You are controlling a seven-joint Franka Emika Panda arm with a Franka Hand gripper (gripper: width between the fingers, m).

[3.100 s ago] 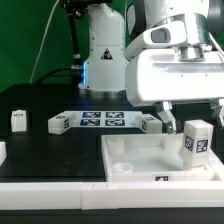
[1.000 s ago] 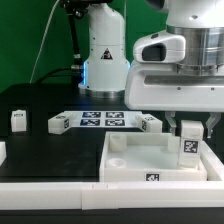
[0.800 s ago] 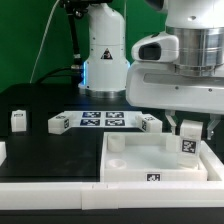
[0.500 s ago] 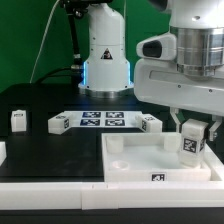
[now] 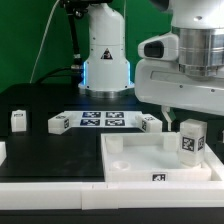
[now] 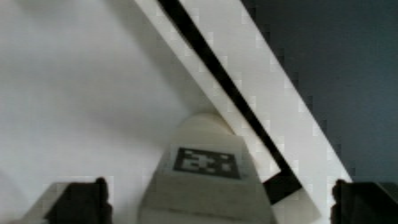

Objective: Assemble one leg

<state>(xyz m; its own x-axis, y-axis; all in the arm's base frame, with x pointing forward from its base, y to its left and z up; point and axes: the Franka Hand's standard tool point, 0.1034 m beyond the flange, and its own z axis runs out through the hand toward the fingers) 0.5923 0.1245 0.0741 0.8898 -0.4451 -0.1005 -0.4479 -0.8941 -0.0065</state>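
Observation:
A white leg (image 5: 192, 142) with a black-and-white tag stands upright in the large white panel (image 5: 140, 160), at its near corner on the exterior view's right. My gripper (image 5: 190, 122) hangs right over it, open, with the fingers spread on either side of the leg's top. In the wrist view the leg (image 6: 210, 168) sits between the two dark fingertips (image 6: 80, 200), with a gap on each side, and the panel (image 6: 89, 90) fills the background. Three more legs lie on the black table: one (image 5: 18, 119), a second (image 5: 58, 124), a third (image 5: 151, 122).
The marker board (image 5: 102, 120) lies behind the panel, between two of the loose legs. Another white part (image 5: 2, 150) shows at the exterior view's left edge. The robot's base (image 5: 105, 55) stands at the back.
The leg was already standing in the corner. In the last half second the fingers spread apart and let it go; it stands on its own.

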